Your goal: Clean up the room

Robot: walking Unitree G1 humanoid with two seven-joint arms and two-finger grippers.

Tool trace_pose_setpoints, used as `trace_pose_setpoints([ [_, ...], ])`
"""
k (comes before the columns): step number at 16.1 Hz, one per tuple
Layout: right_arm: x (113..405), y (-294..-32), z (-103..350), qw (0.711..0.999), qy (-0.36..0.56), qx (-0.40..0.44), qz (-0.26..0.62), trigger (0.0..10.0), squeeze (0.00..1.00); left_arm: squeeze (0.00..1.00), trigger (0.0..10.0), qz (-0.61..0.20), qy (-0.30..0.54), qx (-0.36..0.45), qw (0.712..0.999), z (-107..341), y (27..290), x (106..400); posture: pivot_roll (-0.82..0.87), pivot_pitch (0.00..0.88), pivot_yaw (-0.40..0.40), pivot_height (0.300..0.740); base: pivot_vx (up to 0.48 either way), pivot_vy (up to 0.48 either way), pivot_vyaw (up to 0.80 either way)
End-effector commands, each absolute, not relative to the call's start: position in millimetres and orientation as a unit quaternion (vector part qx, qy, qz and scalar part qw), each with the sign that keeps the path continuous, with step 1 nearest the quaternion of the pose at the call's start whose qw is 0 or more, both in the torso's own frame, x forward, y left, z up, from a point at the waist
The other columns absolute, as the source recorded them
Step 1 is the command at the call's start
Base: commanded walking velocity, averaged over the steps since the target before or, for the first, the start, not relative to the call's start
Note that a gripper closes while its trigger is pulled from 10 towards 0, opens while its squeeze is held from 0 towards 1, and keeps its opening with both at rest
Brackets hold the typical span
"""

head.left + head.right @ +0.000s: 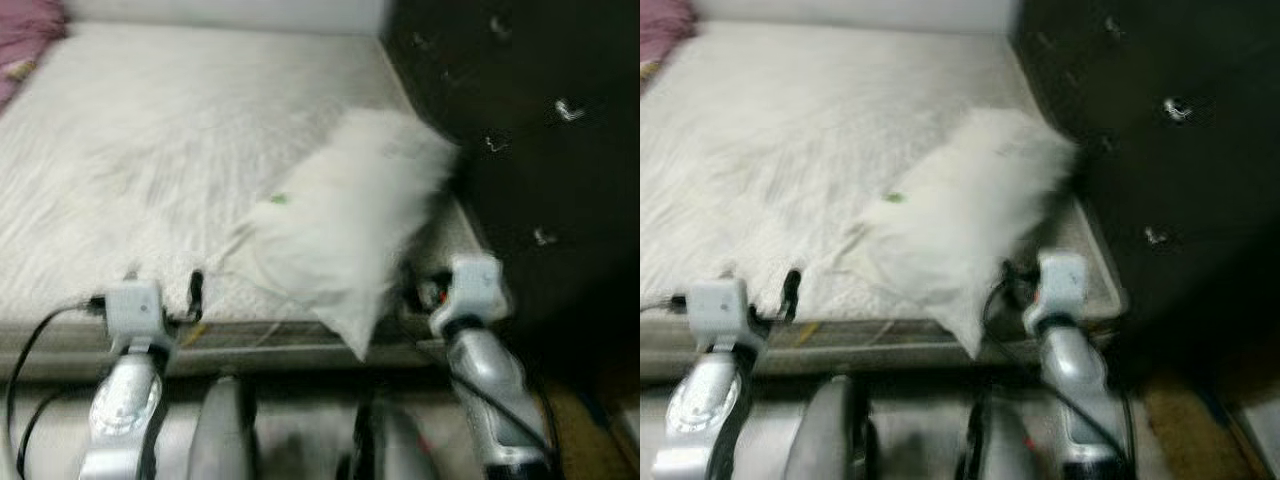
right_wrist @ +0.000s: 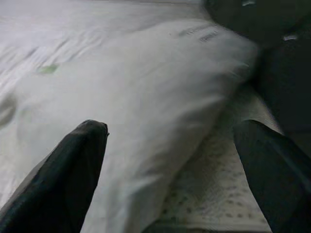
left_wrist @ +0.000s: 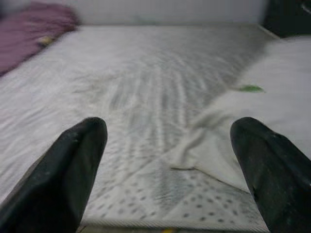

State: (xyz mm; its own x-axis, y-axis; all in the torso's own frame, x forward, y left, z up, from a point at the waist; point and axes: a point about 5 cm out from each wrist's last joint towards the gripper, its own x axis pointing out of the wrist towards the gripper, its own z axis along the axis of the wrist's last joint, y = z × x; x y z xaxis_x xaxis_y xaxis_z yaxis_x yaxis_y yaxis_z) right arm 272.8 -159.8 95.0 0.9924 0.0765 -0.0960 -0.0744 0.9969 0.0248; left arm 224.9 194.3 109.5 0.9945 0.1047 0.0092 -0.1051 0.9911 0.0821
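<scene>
A white pillow (image 1: 340, 230) lies tilted on the right side of the bed's white mattress (image 1: 150, 150), one corner hanging over the near edge. A small green mark (image 1: 278, 199) shows on it. My right gripper (image 2: 171, 127) is open at the bed's near edge, its fingers wide apart with the pillow's lower end (image 2: 146, 111) just ahead of them. My left gripper (image 3: 167, 128) is also open, low over the mattress to the left of the pillow, with nothing between its fingers.
A dark tufted headboard (image 1: 540, 120) rises along the right side, close to the pillow and the right arm. A purple blanket (image 1: 25, 40) is bunched at the far left corner of the bed. The bed frame edge (image 1: 300, 350) runs across in front of me.
</scene>
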Motion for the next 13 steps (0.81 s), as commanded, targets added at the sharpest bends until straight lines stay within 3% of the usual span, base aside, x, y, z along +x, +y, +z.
trace_pose_setpoints([
  [1,272.7,-157.9,96.8,0.998,0.046,0.011,0.041,10.0,0.00,0.00,10.0,0.060,0.035,0.040,0.997,95.0,196.9,217.1,0.04,0.152,-0.063,0.634,0.000,0.000,0.00],
  [7,272.8,-157.8,96.8,0.998,0.050,0.010,0.041,10.0,0.00,0.00,10.0,0.059,0.031,0.026,0.997,97.5,197.2,213.3,0.04,0.162,-0.073,0.634,0.000,0.000,0.00],
  [13,272.2,-157.9,97.8,0.998,0.046,0.012,0.039,10.0,0.00,0.00,10.0,0.052,0.032,0.020,0.998,96.5,195.5,213.0,0.04,0.154,-0.076,0.634,0.334,0.000,0.00],
])
